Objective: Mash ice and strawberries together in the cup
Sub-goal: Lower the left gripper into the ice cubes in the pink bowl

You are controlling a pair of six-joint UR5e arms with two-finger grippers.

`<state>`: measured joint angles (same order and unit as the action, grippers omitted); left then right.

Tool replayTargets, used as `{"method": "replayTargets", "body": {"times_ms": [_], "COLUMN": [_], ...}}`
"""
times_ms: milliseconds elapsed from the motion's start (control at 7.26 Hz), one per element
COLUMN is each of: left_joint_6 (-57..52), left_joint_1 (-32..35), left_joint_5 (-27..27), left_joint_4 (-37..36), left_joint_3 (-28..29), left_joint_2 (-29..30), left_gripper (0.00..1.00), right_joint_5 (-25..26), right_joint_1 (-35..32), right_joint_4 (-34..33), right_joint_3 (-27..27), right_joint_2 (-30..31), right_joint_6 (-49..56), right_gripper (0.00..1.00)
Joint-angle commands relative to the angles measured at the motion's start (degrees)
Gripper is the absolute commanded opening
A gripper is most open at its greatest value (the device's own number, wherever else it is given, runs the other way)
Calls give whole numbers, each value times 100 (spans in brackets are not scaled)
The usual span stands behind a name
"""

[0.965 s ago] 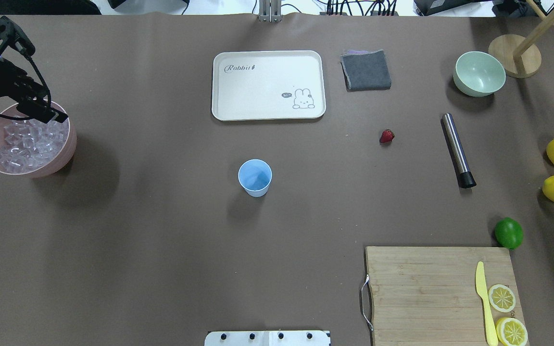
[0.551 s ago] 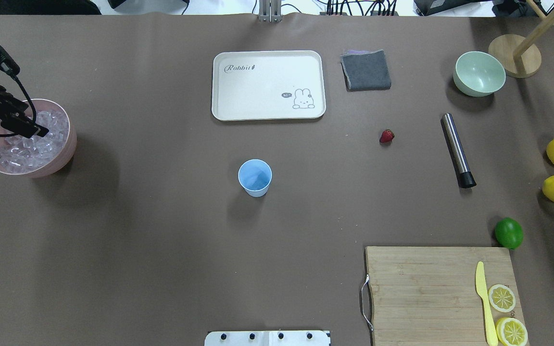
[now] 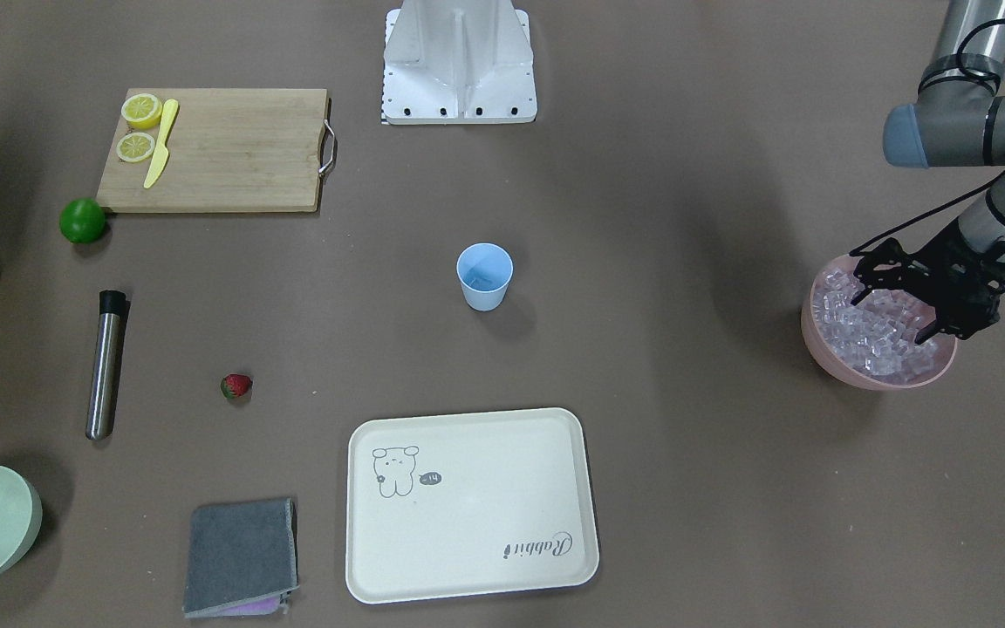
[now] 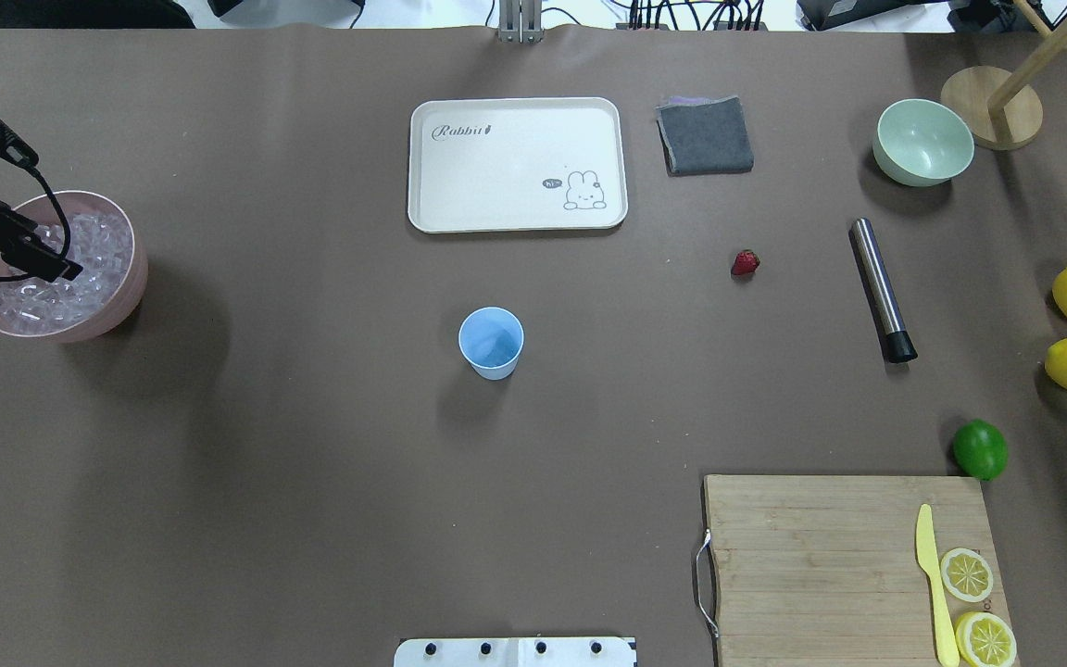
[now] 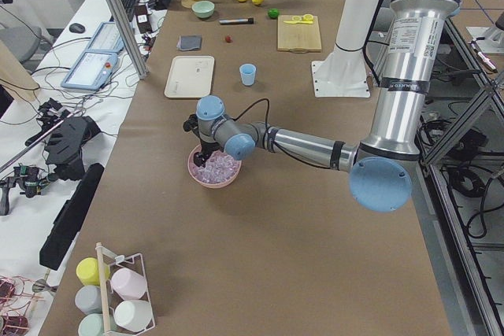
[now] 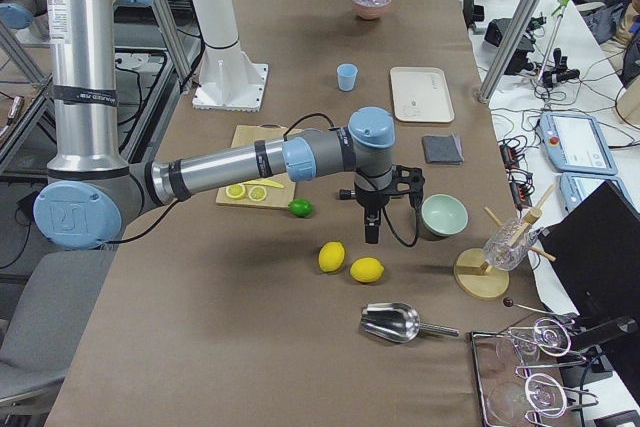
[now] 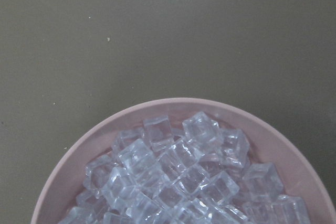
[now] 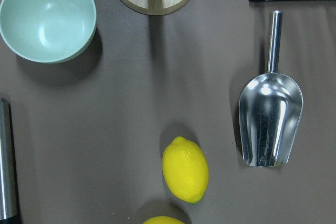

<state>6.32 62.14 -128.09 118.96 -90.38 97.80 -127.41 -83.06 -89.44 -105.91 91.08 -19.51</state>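
Left hand (image 4: 43,259) shifted lower-left since 0.6 s ago; fingers spread apart above ice (image 4: 94,241), pink bowl (image 4: 131,292), frame's left edge. Cup (image 4: 491,341) upright at centre, strawberry (image 4: 745,262) right of it, steel rod (image 4: 878,283) further right, tray (image 4: 515,120) above. Right hand (image 6: 371,235) near lemons (image 6: 333,256), side view; its grip: empty; whether open or closed, unable to tell. Brown matte surface (image 4: 311,482); cables (image 4: 682,14) along top edge

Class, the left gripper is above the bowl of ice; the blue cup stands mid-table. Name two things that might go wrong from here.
1. The ice is a loose, glistening heap: a cube may slip from the left gripper, or others spill out of the pink bowl.
2. The cup is small and stands far from the bowl: a cube may drop on the way.
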Motion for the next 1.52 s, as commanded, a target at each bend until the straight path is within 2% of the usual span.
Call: {"method": "replayTargets", "body": {"times_ms": [0, 138, 276, 689, 1378], "left_joint_6": [816, 792, 739, 739, 458], "left_joint_1": [-262, -316, -325, -509, -589], "left_joint_5": [39, 91, 431, 583, 548], "left_joint_4": [39, 39, 31, 31, 31], "left_joint_3": [-23, -15, -15, 3, -181], "left_joint_2": [46, 55, 20, 11, -217], "left_gripper": [97, 97, 97, 95, 95], "right_joint_5": [6, 6, 6, 23, 23], "right_joint_1": [0, 0, 0, 0, -9], "right_joint_4": [5, 6, 6, 6, 6], "right_joint_3": [0, -9, -9, -9, -27], "right_joint_2": [24, 50, 50, 50, 121], "right_joint_6": [0, 0, 0, 0, 0], "right_gripper": [100, 100, 100, 100, 100]}}
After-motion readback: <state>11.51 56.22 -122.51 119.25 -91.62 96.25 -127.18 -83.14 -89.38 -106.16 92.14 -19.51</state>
